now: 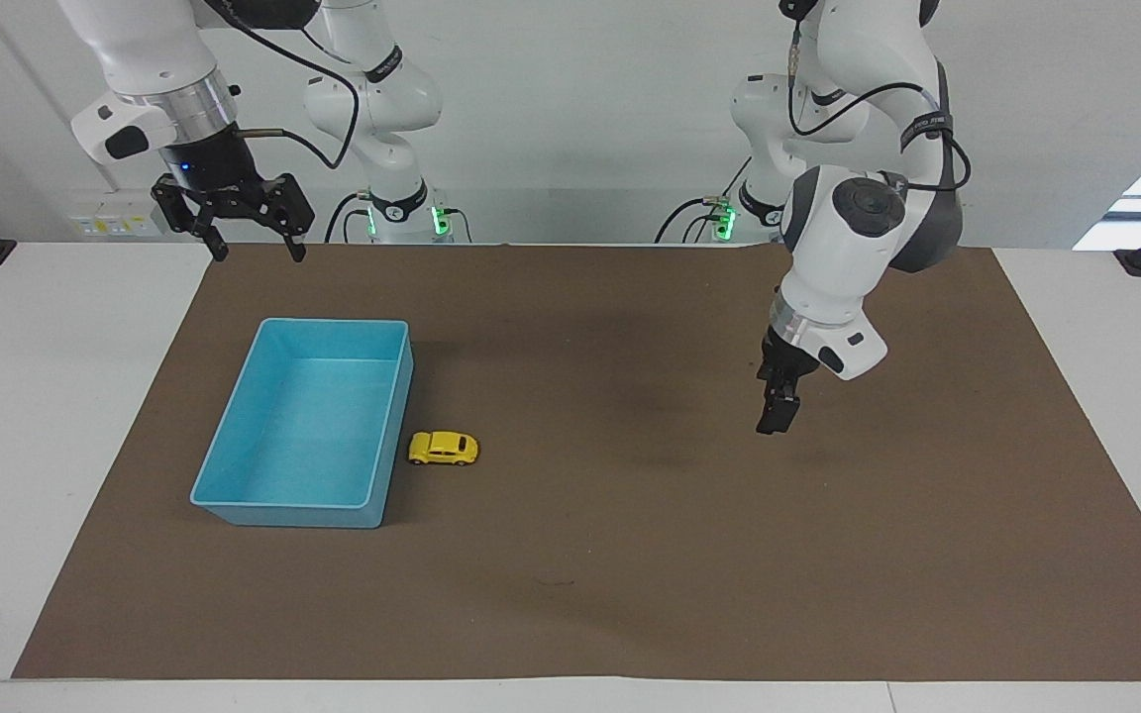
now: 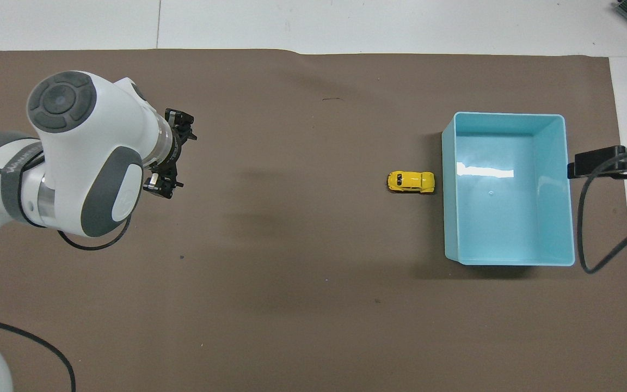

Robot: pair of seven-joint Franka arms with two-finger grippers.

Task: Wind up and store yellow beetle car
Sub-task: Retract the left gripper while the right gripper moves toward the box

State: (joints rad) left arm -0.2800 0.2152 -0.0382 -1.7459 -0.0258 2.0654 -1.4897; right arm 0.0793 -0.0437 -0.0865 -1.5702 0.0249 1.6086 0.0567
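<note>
Sat on the mat right up against the blue bin (image 1: 305, 426), yellow beetle car (image 1: 443, 448), not yet stored, both left gripper (image 1: 775, 416) and right gripper (image 1: 252, 236) released, empty.

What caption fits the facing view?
Yellow beetle car beside the blue bin; left gripper raised over the mat.

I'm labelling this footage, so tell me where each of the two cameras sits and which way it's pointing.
Facing view: high across the table, looking at the robots; shows both arms, right claw waiting, left claw over the mat.
Overhead view: above the robots' end, looking steeply down; shows the left arm and left claw.
Shared: yellow beetle car on the mat beside the blue bin.
</note>
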